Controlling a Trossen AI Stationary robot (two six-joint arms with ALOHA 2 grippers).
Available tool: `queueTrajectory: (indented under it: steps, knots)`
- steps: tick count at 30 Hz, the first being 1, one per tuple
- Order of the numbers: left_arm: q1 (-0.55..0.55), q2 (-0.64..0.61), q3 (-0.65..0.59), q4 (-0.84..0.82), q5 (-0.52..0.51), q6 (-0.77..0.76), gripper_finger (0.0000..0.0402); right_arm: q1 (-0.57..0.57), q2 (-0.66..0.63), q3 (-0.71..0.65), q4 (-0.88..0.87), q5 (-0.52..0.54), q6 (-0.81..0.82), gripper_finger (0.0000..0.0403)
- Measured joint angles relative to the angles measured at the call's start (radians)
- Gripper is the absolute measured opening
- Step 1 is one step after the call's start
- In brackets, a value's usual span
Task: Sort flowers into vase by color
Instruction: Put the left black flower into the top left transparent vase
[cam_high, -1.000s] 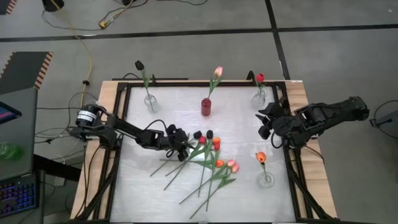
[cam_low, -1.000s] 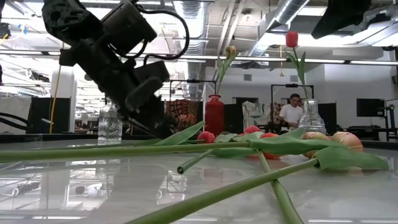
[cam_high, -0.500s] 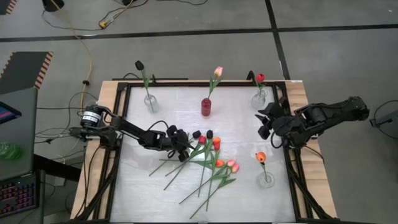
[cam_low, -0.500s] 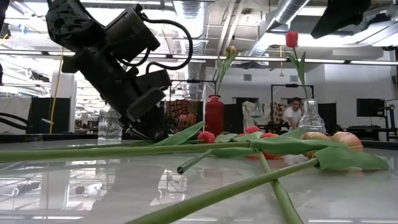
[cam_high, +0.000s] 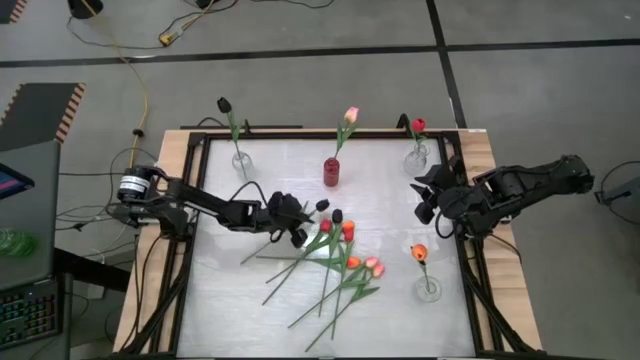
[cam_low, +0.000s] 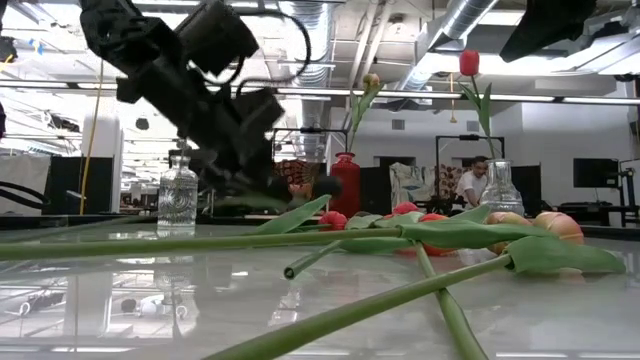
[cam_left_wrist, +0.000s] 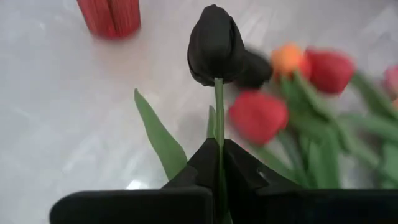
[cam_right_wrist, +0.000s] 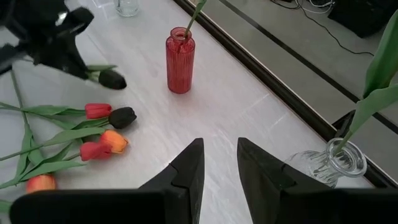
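Observation:
My left gripper (cam_high: 298, 231) is shut on a black tulip, whose head (cam_high: 322, 205) hangs just above the table beside the pile of loose tulips (cam_high: 340, 265). The pile lies at the table's middle, with red, orange, pink and one more black head (cam_high: 338, 215). In the left wrist view the held black head (cam_left_wrist: 214, 43) stands out past my fingertips. My right gripper (cam_high: 425, 200) hovers open over the table's right side, its fingers (cam_right_wrist: 186, 168) around nothing. My left gripper pinches the black tulip's thin green stem (cam_left_wrist: 219, 118) between its two fingers, a short way below the head. The fingers (cam_left_wrist: 239, 165) come slanting down from the table's left. The head is lifted clear; the stem's long lower part (cam_high: 262, 252) trails toward the near left.
Four vases stand around the pile: a clear one with a black tulip (cam_high: 242, 165), a red one with a pink tulip (cam_high: 331, 171), a clear one with a red tulip (cam_high: 416, 157), and a clear one with an orange tulip (cam_high: 428, 288). A person shows in the room beyond (cam_low: 468, 180).
My left gripper has shut on the black tulip's stem, then risen and gone a little toward the table's far edge. The black head has come up out of the pile, and its stem has swung with it. The other tulips lie as before.

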Motion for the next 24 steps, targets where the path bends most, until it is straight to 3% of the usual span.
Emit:
queueTrajectory:
  steps: [10,19,24]
  knots:
    - [0.052,-0.257,-0.008,0.114,-0.139,0.218,0.0001,0.000,0.000,0.000,0.000,0.000,0.000,0.0121]
    - [0.062,-0.349,-0.171,0.601,-0.138,0.435,0.0000,0.000,0.000,0.000,0.004,0.000,0.000,0.0121]
    - [0.124,-0.350,-0.230,0.889,-0.075,0.585,0.0000,0.000,0.000,0.000,0.004,0.000,0.000,0.0121]
